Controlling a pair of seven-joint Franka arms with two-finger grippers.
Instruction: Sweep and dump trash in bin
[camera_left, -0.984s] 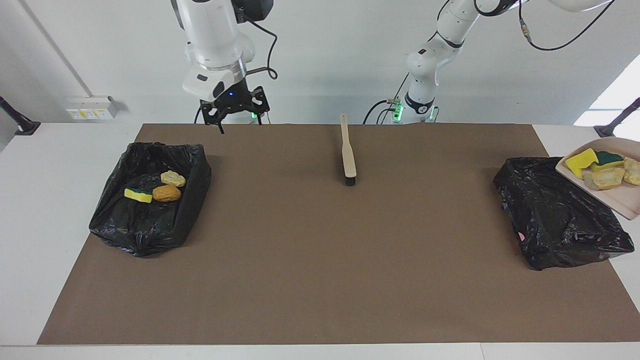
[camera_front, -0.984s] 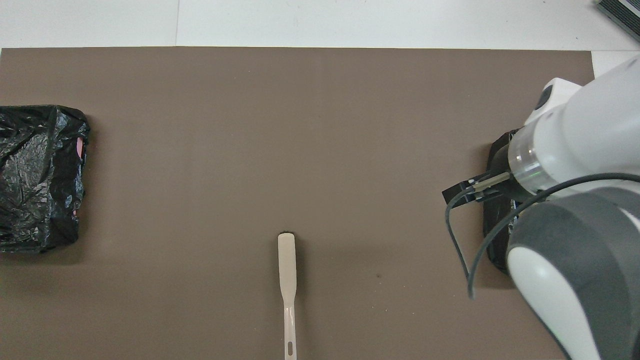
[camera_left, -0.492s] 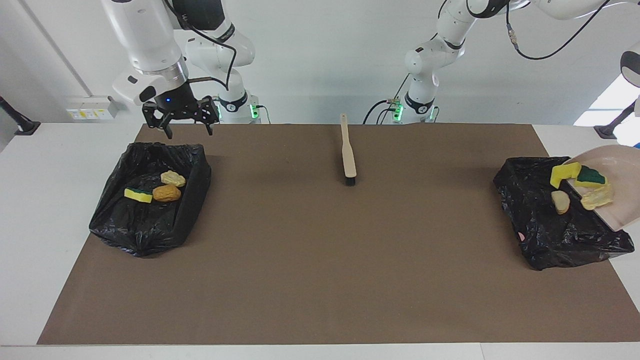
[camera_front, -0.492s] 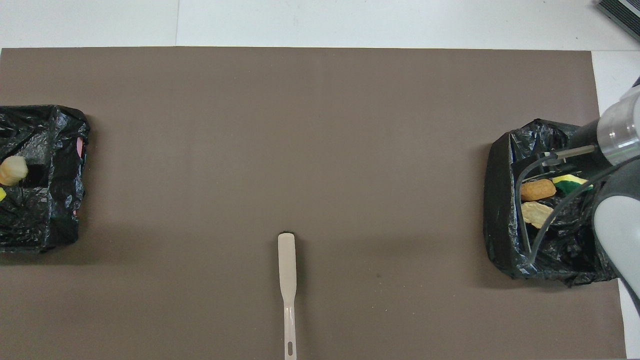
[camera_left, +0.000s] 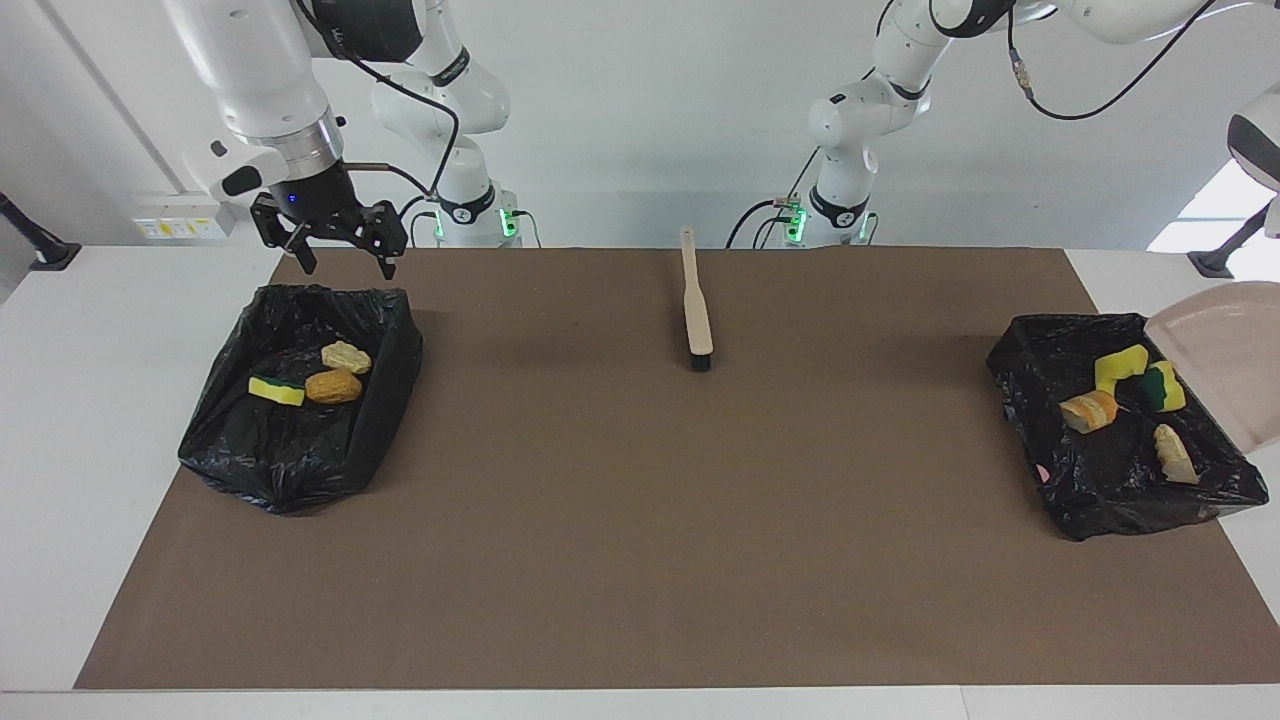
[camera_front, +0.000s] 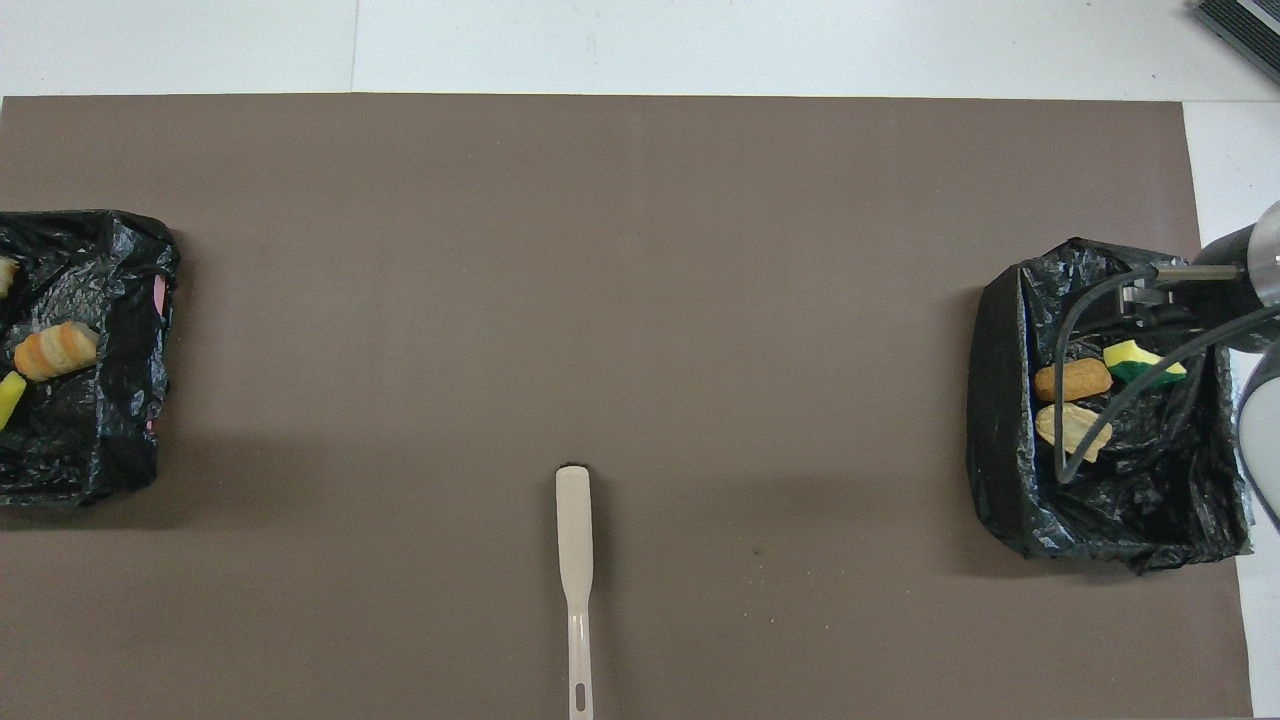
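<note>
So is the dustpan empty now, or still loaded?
Empty: the tilted dustpan shows a bare inside, and four mixed pieces lie in the bin below.

the dustpan (camera_left: 1225, 360) and left-end bin (camera_front: 90, 400) run past the picture edges.

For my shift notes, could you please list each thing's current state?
Beige plastic dustpan: tilted over bin, emptied.
Black-bagged bin, left arm's end: holds four mixed pieces.
Black-bagged bin, right arm's end: holds three.
Beige wooden brush: lying flat on mat.
Right tool: open, empty.
</note>
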